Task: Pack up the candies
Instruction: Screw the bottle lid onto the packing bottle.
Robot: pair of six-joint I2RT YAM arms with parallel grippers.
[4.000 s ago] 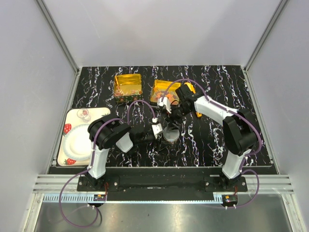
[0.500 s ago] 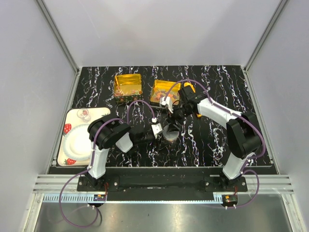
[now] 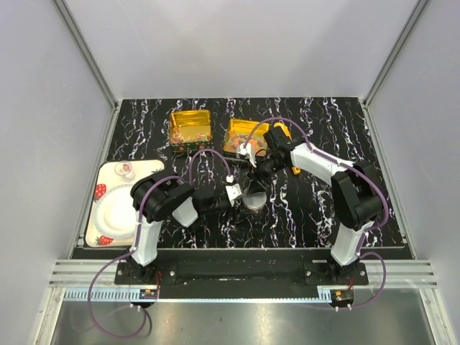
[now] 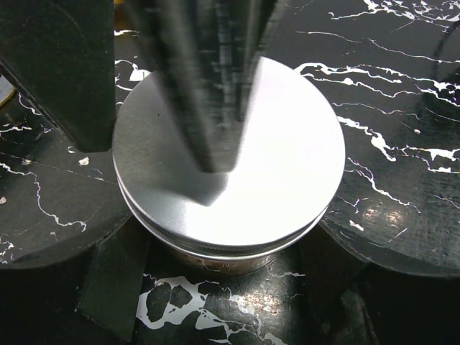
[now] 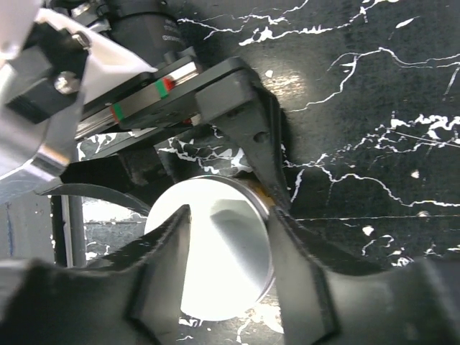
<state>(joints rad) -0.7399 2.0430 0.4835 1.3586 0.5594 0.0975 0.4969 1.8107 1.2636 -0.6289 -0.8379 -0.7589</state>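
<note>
A round silver tin (image 3: 253,200) with its lid on stands mid-table. My left gripper (image 3: 241,197) is shut on the tin's body; in the left wrist view (image 4: 226,241) its jaws hug both sides under the lid (image 4: 230,151). My right gripper (image 3: 254,180) reaches down from behind with its fingers apart, one tip over the lid's top (image 5: 230,215), the other just outside its rim; I cannot tell if they touch it. The candies (image 3: 188,134) lie as small orange and red pieces in two open gold tins (image 3: 175,118), (image 3: 231,130) at the back.
A yellow-orange scoop (image 3: 284,132) shows partly behind the right wrist. A strawberry-print plate (image 3: 108,215) with a small glass (image 3: 125,171) lies at the left. The left gripper's body (image 5: 144,79) fills the top left of the right wrist view.
The right arm's wrist and elbow have shifted slightly over the round tin. The left arm, the round tin and the gold tins have not moved.
</note>
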